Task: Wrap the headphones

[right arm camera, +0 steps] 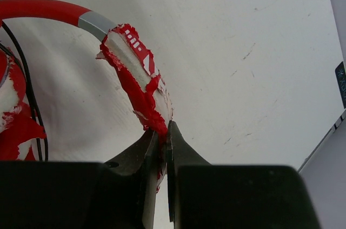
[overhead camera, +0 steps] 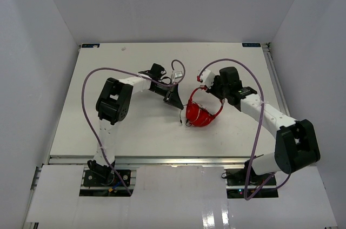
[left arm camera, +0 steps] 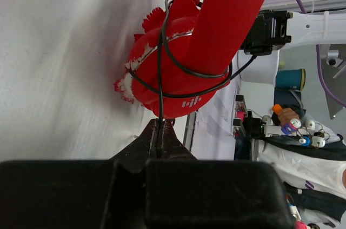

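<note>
The red headphones (overhead camera: pixel 201 111) sit mid-table between the arms. In the left wrist view the earcups (left arm camera: pixel 178 78) have the thin black cable (left arm camera: pixel 161 86) looped around them. My left gripper (left arm camera: pixel 161 132) is shut on that cable just below the earcups; it shows in the top view (overhead camera: pixel 174 98) left of the headphones. My right gripper (right arm camera: pixel 164 137) is shut on the worn, peeling padding of the headband (right arm camera: pixel 138 72), holding the headphones; it shows in the top view (overhead camera: pixel 216 89) at their upper right.
The white table (overhead camera: pixel 135 126) is walled by white panels on three sides. Purple robot cables (overhead camera: pixel 89 86) arc over both arms. A metal rail (overhead camera: pixel 162 160) runs along the near edge.
</note>
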### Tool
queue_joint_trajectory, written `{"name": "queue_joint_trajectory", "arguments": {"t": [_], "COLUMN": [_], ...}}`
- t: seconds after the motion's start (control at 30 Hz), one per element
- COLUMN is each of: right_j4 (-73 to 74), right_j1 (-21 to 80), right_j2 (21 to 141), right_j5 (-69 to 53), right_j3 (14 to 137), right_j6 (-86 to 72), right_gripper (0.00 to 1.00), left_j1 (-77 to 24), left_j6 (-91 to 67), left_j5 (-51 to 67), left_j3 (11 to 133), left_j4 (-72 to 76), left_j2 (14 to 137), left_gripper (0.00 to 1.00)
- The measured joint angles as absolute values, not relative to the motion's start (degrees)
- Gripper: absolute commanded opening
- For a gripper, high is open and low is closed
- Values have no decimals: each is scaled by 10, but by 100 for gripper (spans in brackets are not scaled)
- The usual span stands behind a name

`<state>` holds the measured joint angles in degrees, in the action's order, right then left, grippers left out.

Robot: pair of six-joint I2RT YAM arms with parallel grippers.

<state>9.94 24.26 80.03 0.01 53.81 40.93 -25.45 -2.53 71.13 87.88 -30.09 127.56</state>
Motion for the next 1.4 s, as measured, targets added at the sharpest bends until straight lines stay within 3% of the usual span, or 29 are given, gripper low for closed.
{"name": "queue_joint_trajectory", "arguments": {"t": [0.2, 0.4, 0.6, 0.8, 0.93, 1.17, 1.23, 1.4], "right_j4": [70, 41, 44, 48, 48, 55, 61, 78], "right_j1": [244, 243, 240, 236, 236, 233, 232, 229], "right_j2": [818, 838, 884, 919, 927, 940, 946, 956], "right_j5": [1, 0, -4, -1, -1, 22, 26, 29], "right_j3": [544, 560, 575, 591, 599, 602, 603, 603], "right_j6": [449, 454, 412, 364, 329, 260, 238, 196], "right_gripper": [8, 8, 8, 8, 8, 8, 8, 8], "left_j1": [-239, -233, -238, -237, -236, -233, -233, -230], "left_j6": [18, -108, -430, -866, -1000, -959, -931, -891], "left_j5": [729, 784, 807, 801, 784, 738, 719, 677], "left_j3": [958, 950, 836, 712, 703, 735, 748, 756], "left_j4": [-414, -332, -75, 385, 538, 447, 399, 321], "left_j2": [1293, 1296, 1297, 1302, 1305, 1303, 1300, 1288], "left_gripper": [0, 0, 0, 1, 14, 32, 42, 46]}}
